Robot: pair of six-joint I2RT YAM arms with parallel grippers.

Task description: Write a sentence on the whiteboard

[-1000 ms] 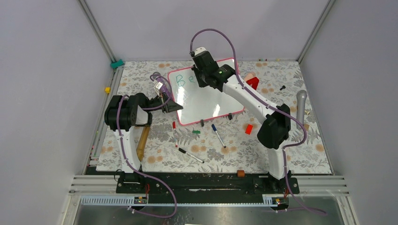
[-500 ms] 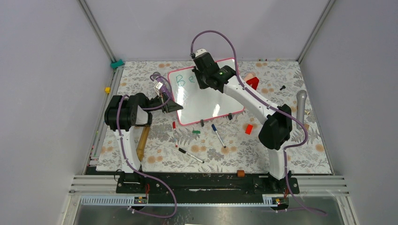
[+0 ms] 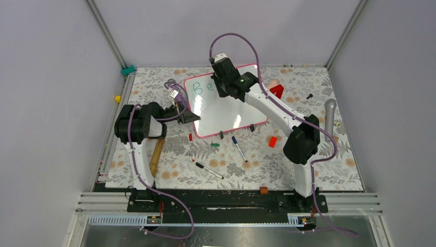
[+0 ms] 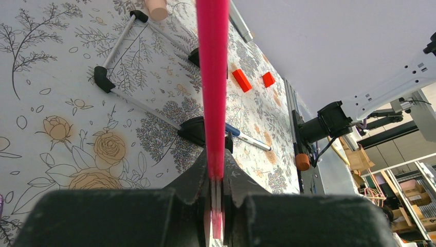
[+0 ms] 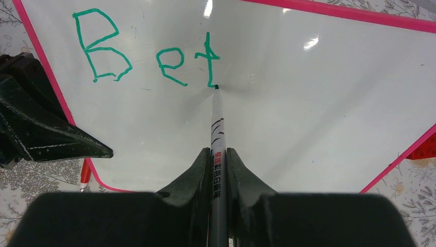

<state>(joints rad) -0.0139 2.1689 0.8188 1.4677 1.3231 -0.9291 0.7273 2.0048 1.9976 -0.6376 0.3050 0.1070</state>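
The whiteboard (image 3: 226,110) lies tilted at the back middle of the flowered table, its pink frame (image 4: 213,77) running up the left wrist view. My left gripper (image 3: 186,116) (image 4: 216,180) is shut on the board's left edge. The sentence (image 5: 144,51) reads "Bet" in green at the board's top left (image 3: 202,87). My right gripper (image 3: 222,82) (image 5: 218,159) is shut on a white marker (image 5: 216,123). The marker's tip touches the board at the foot of the "t".
Loose on the table in front of the board are a red marker (image 3: 191,146), a blue-capped marker (image 3: 239,149), a black marker (image 3: 209,171) and a green cap (image 3: 215,145). Red blocks (image 3: 272,141) lie to the right. A wooden handle (image 3: 156,155) lies by the left arm.
My right arm has shifted very slightly over the board with the marker. The left arm and the whiteboard have not moved.
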